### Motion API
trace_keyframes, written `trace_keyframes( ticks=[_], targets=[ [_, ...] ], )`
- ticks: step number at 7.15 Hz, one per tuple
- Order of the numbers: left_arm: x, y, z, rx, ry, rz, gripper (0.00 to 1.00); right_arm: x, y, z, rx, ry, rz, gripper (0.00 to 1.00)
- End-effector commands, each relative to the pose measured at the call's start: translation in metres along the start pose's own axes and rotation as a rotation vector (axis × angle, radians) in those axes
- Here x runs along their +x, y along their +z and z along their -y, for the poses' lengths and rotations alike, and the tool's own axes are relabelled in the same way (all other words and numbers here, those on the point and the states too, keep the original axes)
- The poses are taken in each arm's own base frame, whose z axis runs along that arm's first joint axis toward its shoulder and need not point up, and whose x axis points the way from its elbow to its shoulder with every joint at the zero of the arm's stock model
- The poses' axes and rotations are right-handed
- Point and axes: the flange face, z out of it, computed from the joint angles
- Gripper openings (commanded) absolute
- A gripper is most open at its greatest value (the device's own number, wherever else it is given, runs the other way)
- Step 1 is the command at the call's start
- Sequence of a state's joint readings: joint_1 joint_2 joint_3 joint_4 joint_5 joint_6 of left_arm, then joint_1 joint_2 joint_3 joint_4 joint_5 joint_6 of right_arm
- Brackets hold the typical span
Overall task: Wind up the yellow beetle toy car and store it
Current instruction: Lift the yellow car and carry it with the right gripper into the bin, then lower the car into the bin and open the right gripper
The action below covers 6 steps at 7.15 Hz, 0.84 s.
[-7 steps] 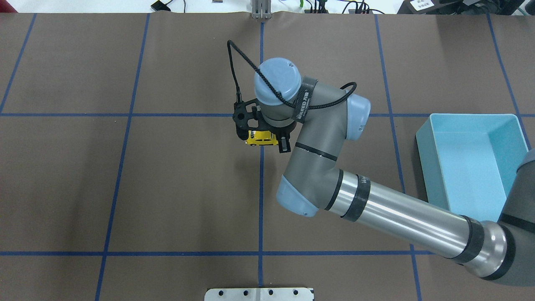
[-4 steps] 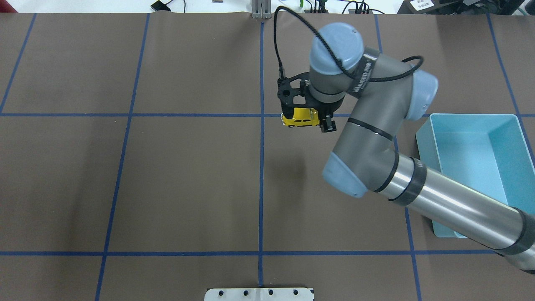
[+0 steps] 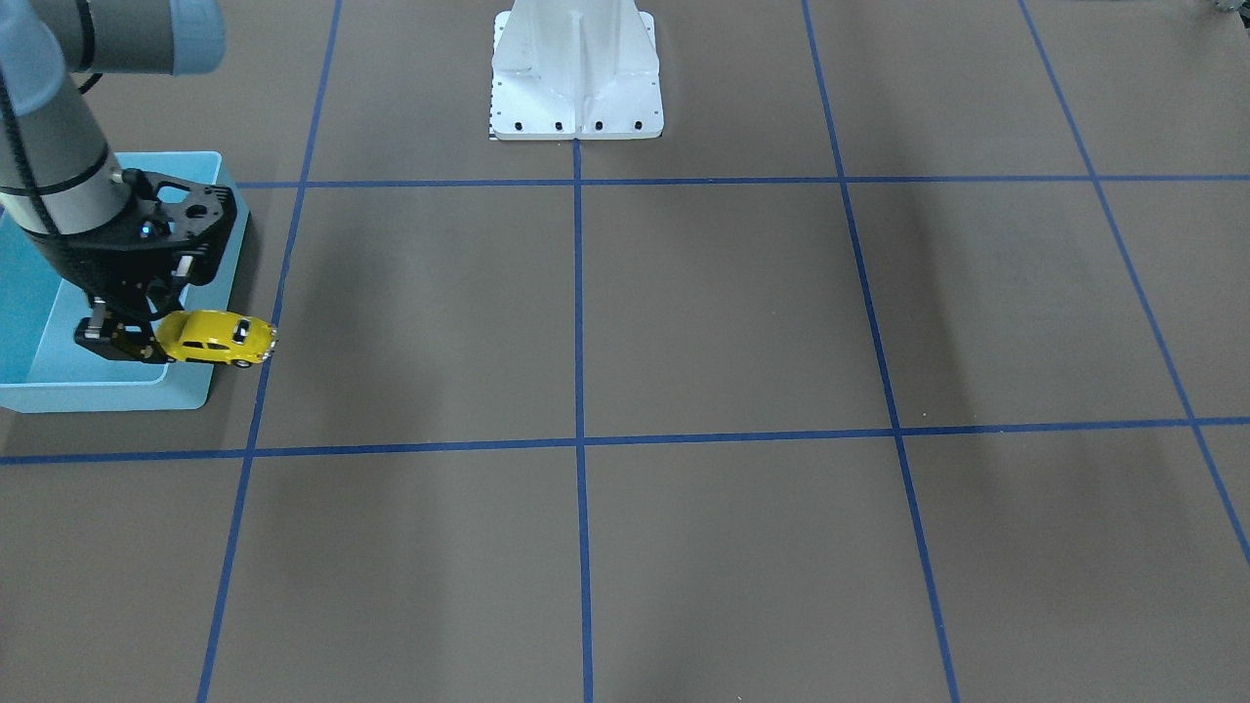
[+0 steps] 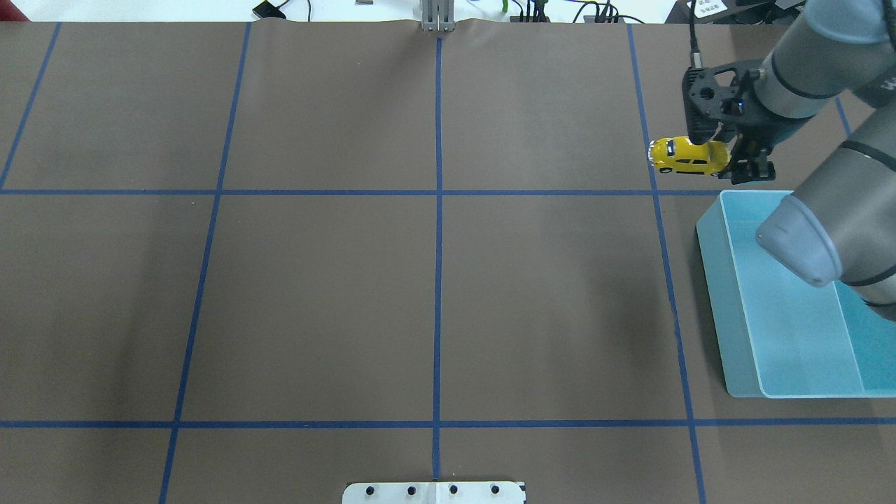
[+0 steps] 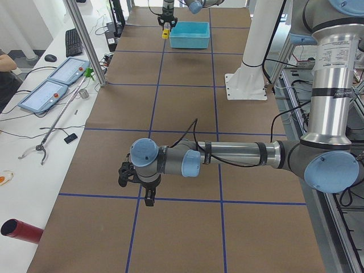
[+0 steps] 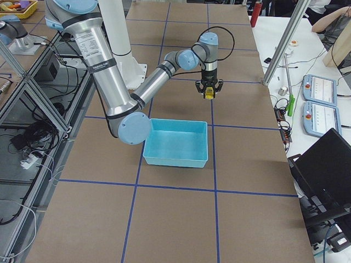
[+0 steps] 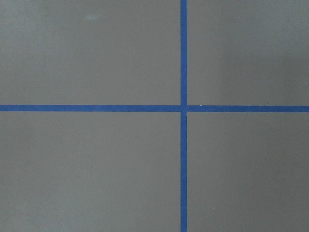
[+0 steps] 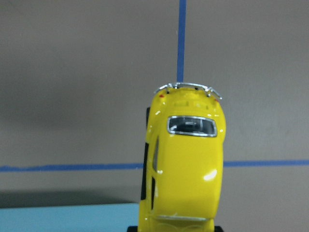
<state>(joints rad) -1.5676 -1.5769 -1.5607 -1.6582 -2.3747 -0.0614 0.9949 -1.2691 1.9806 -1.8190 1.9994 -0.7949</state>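
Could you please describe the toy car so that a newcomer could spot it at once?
Find the light blue bin at the table's right end in the overhead view. Just beyond its far corner, the right gripper holds the car above the table by one end. Nothing near it is yellow; it is small, glossy and beetle-shaped.

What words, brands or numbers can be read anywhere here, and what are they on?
No text is readable in any view.
The right arm's sticker: too small to read.
The left arm's sticker: too small to read.
The white card at the overhead view's top edge: blurred.
The yellow beetle toy car in the right claw: no lettering shows.
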Motion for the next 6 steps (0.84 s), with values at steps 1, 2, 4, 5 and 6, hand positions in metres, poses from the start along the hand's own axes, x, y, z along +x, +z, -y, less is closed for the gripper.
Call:
trace_keyframes(
  ticks=[1, 2, 4, 5, 6],
  targets=[
    [0.0, 0.0, 0.0, 0.001, -0.001, 0.0, 1.0, -0.049, 0.032, -0.09, -0.014, 0.019, 0.046, 0.05],
    [0.0, 0.0, 0.0, 0.0, -0.001, 0.0, 1.0, -0.071, 0.05, -0.12, -0.011, -0.019, 0.056, 0.05],
    [0.0, 0.0, 0.0, 0.001, -0.001, 0.0, 1.0, -0.093, 0.065, -0.147, 0.0, -0.094, 0.063, 0.05],
    [0.0, 0.0, 0.0, 0.001, 0.0, 0.0, 1.0, -0.1, 0.069, -0.154, 0.012, -0.168, 0.072, 0.05],
    [0.0, 0.0, 0.0, 0.0, -0.001, 0.0, 1.0, -0.103, 0.071, -0.153, 0.035, -0.242, 0.087, 0.07]
  ],
)
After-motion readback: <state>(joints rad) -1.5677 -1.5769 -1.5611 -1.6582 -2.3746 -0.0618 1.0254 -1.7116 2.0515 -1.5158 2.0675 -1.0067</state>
